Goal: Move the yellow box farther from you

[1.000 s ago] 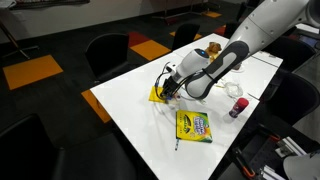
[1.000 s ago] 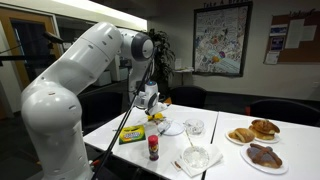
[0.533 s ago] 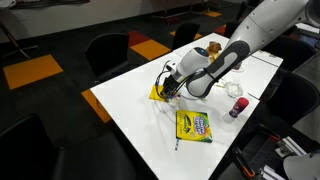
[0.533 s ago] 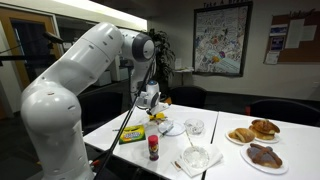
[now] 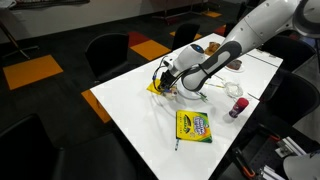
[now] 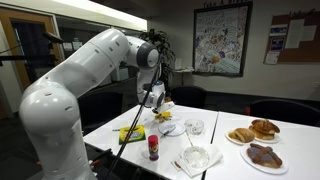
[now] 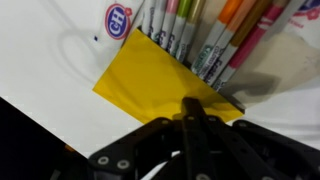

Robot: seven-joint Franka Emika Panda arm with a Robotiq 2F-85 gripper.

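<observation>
Yellow box (image 7: 155, 85) under end effector (image 7: 186, 104), nxt to markers (image 7: 205, 35).

1. The yellow box (image 7: 155, 82) is seen as a small, flat, plain bright-yellow square with no print.
2. In the wrist view it is turned like a diamond, with one edge set against a row of markers (image 7: 200, 35).
3. In an exterior view the box (image 5: 156, 87) is found near an edge of the white table (image 5: 130, 108), partly hidden.
4. Whether it lies flat or is raised cannot be told.
</observation>
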